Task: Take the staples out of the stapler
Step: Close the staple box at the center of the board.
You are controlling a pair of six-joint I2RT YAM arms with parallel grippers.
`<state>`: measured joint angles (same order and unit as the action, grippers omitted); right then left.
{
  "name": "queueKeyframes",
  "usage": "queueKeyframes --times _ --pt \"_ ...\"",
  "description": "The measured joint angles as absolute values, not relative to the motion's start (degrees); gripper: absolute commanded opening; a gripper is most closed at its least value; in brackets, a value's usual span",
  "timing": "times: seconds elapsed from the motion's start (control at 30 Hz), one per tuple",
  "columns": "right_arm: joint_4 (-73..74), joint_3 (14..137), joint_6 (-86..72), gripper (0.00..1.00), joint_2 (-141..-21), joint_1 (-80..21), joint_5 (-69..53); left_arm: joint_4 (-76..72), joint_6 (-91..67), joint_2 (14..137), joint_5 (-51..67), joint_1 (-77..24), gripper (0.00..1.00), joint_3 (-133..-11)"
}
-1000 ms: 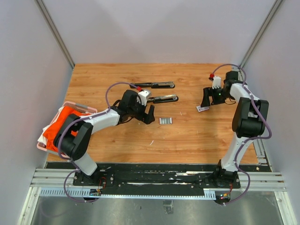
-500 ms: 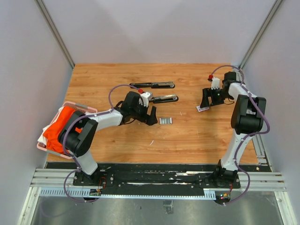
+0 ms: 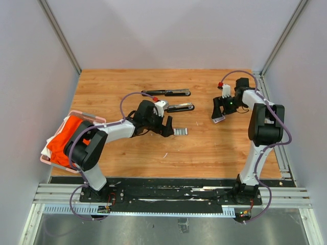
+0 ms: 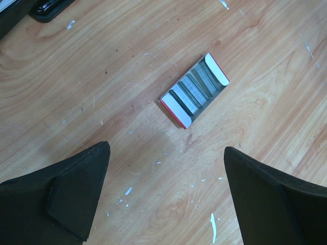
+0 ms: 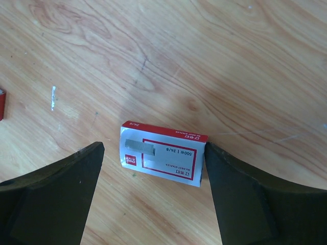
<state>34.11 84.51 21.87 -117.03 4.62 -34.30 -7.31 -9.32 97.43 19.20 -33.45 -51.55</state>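
Two long black staplers lie side by side at the table's back middle; one end shows in the left wrist view point(image 4: 51, 7). The staples point(image 3: 180, 131) are grey strips lying in a small tray with red-and-white ends point(image 4: 194, 91). My left gripper point(image 3: 166, 125) hangs just left of them, open and empty point(image 4: 166, 153), with bare wood between its fingers. My right gripper point(image 3: 217, 113) is open astride a flat white-and-red box point(image 5: 162, 153), which also shows in the top view point(image 3: 219, 119). Its right finger point(image 5: 230, 173) touches the box's edge.
A pink basket point(image 3: 97, 120) with orange and white cloth hangs at the table's left edge. Grey walls close in the back and both sides. Small white flecks point(image 4: 213, 227) dot the wood near my left gripper.
The right gripper has moved left, and the white-and-red box has shifted slightly left with it. The left gripper has edged right, closer to the staples. Both jaws stay as wide as before.
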Motion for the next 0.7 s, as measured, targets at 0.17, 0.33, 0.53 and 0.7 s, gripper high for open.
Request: queueKeyframes --times 0.17,0.33,0.53,0.7 --pt "34.0 83.9 22.7 0.82 -116.9 4.1 -35.8 -7.6 -9.5 97.4 19.4 -33.5 0.98 -51.5" --pt "33.3 82.7 22.7 0.82 -116.2 3.7 -36.7 -7.7 -9.5 97.4 19.4 -33.5 0.98 -51.5" --pt "33.4 80.5 22.5 0.82 -114.7 1.9 -37.2 -7.7 -9.8 97.6 19.7 -33.5 0.98 -51.5" --pt "33.5 78.5 22.3 0.82 -113.3 0.5 -37.6 -7.7 -10.2 98.0 20.2 -33.5 0.98 -51.5"
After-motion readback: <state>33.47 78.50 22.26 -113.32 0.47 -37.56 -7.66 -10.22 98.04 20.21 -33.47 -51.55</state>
